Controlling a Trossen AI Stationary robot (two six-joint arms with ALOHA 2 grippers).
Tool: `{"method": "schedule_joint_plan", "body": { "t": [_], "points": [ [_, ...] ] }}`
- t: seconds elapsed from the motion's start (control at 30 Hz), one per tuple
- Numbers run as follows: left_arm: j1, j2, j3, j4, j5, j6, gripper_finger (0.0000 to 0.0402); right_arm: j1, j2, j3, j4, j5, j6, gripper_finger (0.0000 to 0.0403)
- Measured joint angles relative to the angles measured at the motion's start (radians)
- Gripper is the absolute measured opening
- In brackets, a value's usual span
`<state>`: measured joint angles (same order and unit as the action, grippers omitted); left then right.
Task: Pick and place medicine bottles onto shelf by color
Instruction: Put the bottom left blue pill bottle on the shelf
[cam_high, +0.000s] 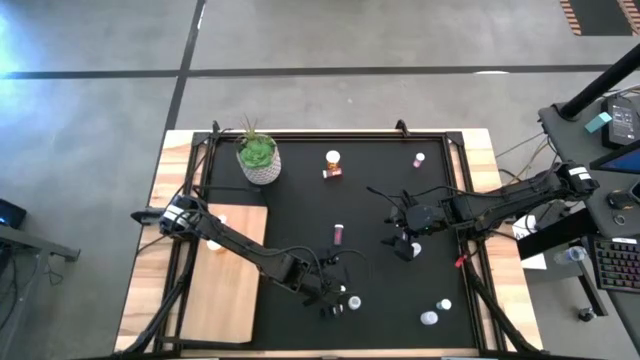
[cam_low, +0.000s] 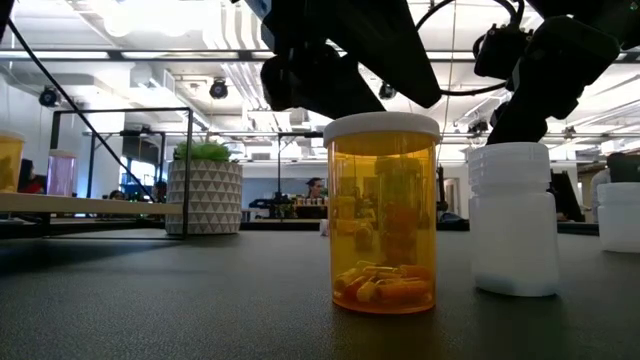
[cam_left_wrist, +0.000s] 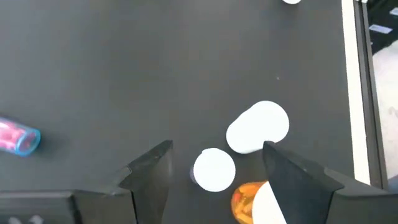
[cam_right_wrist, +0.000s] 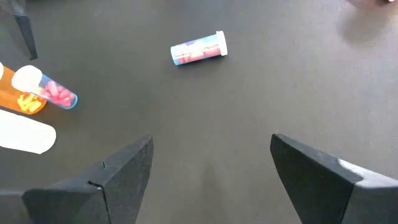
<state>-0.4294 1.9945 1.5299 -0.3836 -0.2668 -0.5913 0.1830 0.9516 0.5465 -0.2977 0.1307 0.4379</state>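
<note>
Left gripper (cam_left_wrist: 214, 165) is hovering, fingers apart, over a white-capped bottle (cam_left_wrist: 214, 169). Right gripper (cam_right_wrist: 211, 165) is hanging above the mat (cam_high: 300, 215), fingers apart.

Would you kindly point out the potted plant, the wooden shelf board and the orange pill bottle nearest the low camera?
potted plant (cam_high: 258, 160), high view, on the white patterned pot below the leaves.
wooden shelf board (cam_high: 225, 285), high view, on its bare middle.
orange pill bottle (cam_low: 384, 215), low view, on its transparent body.
</note>
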Motion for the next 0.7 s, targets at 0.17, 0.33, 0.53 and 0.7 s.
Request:
{"method": "schedule_joint_plan", "body": {
  "t": [0.17,0.33,0.53,0.7],
  "points": [
    [-0.002,0.000,0.000,-0.001,0.000,-0.014,0.0231,0.000,0.000,0.000,0.000,0.000,0.000,0.0315],
    [-0.003,0.000,0.000,0.000,0.000,-0.032,0.0231,0.000,0.000,0.000,0.000,0.000,0.000,0.0315],
    [-0.004,0.000,0.000,-0.002,-0.005,-0.090,0.0231,0.000,0.000,0.000,0.000,0.000,0.000,0.0315],
    [-0.006,0.000,0.000,-0.014,-0.015,-0.151,0.0231,0.000,0.000,0.000,0.000,0.000,0.000,0.0315]
  ]
}}
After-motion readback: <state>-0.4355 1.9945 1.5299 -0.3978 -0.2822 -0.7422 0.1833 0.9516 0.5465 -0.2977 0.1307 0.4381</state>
